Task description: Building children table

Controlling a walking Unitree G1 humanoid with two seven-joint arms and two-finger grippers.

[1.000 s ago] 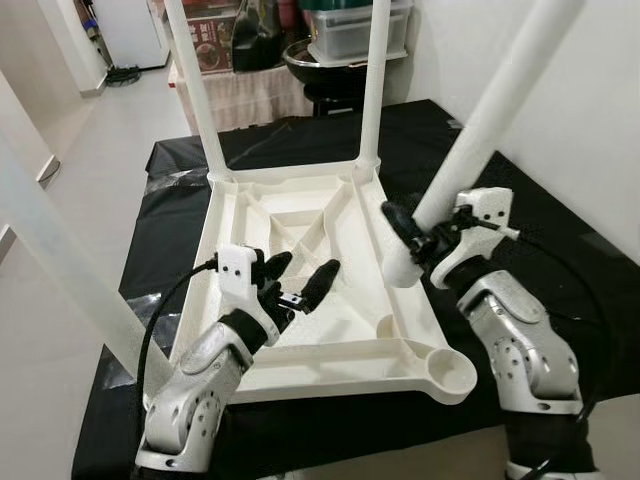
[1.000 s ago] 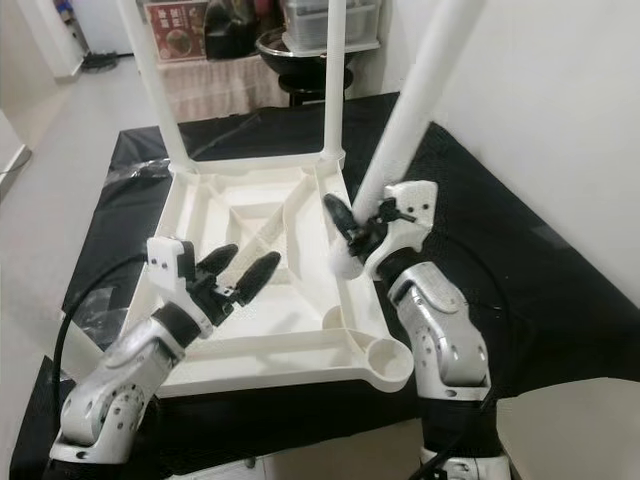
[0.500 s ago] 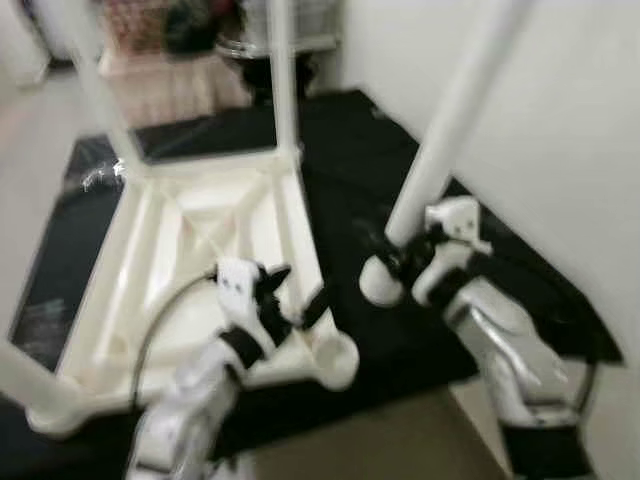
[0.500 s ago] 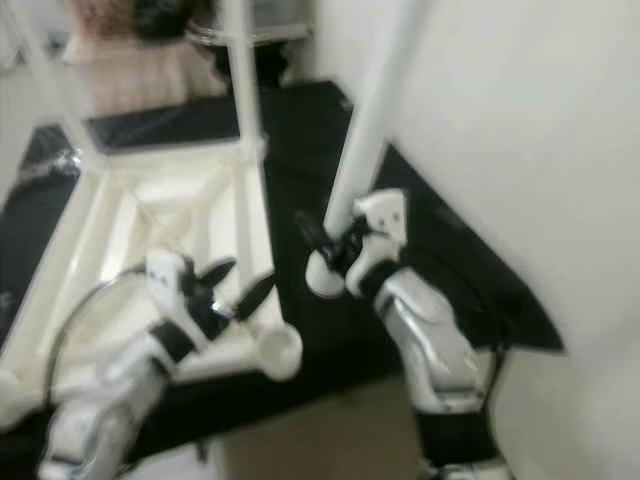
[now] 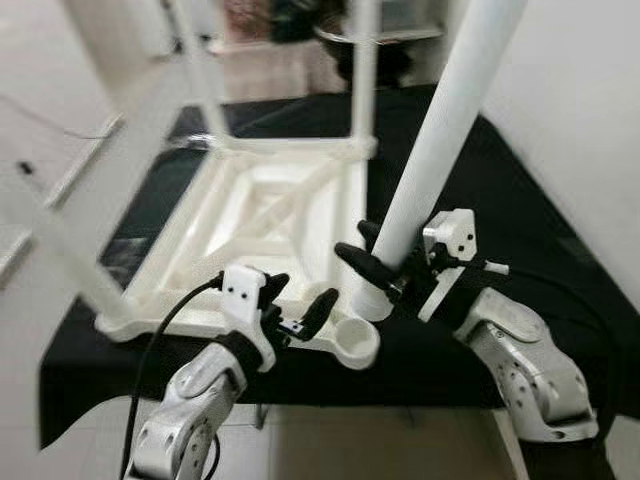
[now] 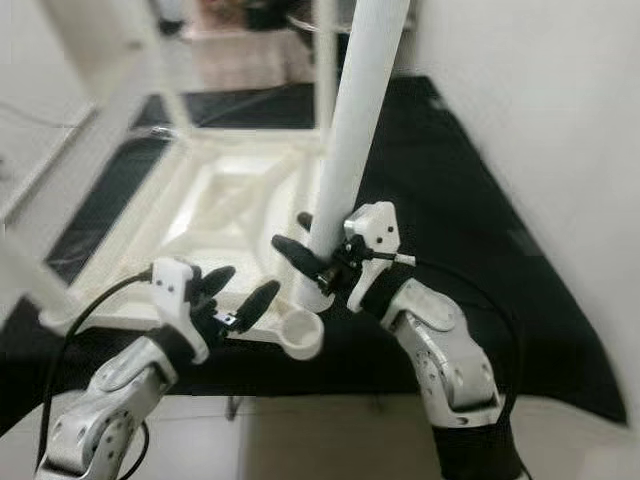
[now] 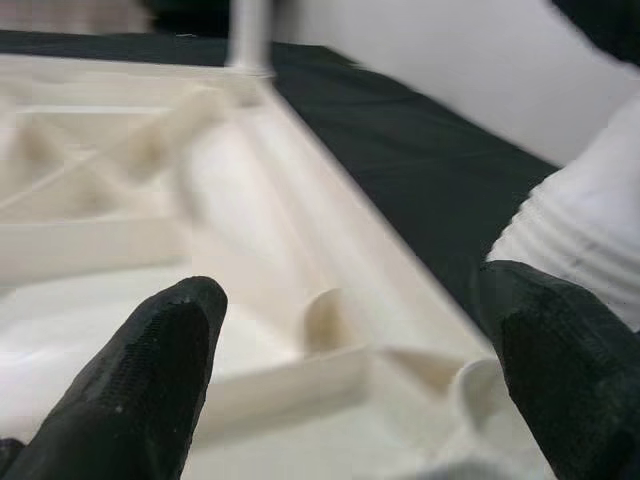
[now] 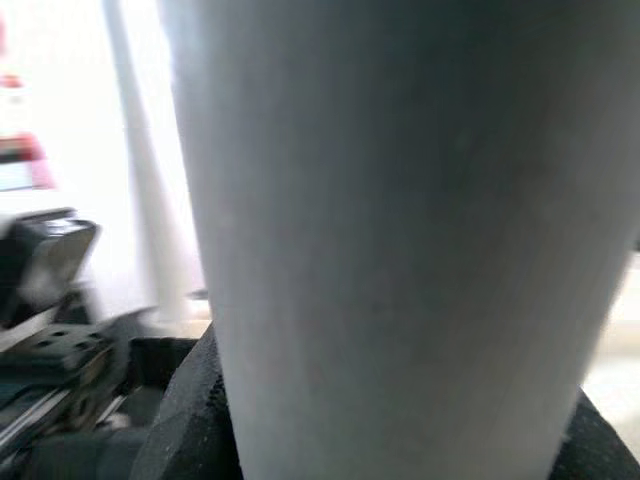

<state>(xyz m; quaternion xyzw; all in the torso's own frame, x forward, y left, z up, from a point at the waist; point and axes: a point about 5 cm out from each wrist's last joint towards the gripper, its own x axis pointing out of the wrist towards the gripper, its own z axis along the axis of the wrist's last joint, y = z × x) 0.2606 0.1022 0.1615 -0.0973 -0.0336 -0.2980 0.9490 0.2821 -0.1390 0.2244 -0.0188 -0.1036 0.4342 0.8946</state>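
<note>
A white children's table top [image 5: 262, 205] lies upside down on a black-covered surface. Two white legs [image 5: 363, 70] stand at its far corners, and a third leg [image 5: 70, 255] rises, blurred, at the near left. My right gripper [image 5: 372, 255] is shut on a fourth white leg [image 5: 440, 130], held tilted. Its threaded lower end [image 7: 585, 250] hangs just above and beside the round corner socket [image 5: 355, 343] at the near right. My left gripper [image 5: 300, 295] is open, empty, at the table's front edge just left of that socket. In the right wrist view the held leg [image 8: 400, 230] sits between the black fingers.
The black cover [image 5: 500, 190] extends to the right of the table top, up to a white wall [image 5: 580, 120]. Bins and a dark pan [image 5: 375, 45] stand behind. Pale floor [image 5: 350, 450] lies below the near edge.
The camera has swung about. My right gripper has carried the leg from the table's right rim down towards the near-right corner socket. The left gripper has drawn back to the front edge, still open.
</note>
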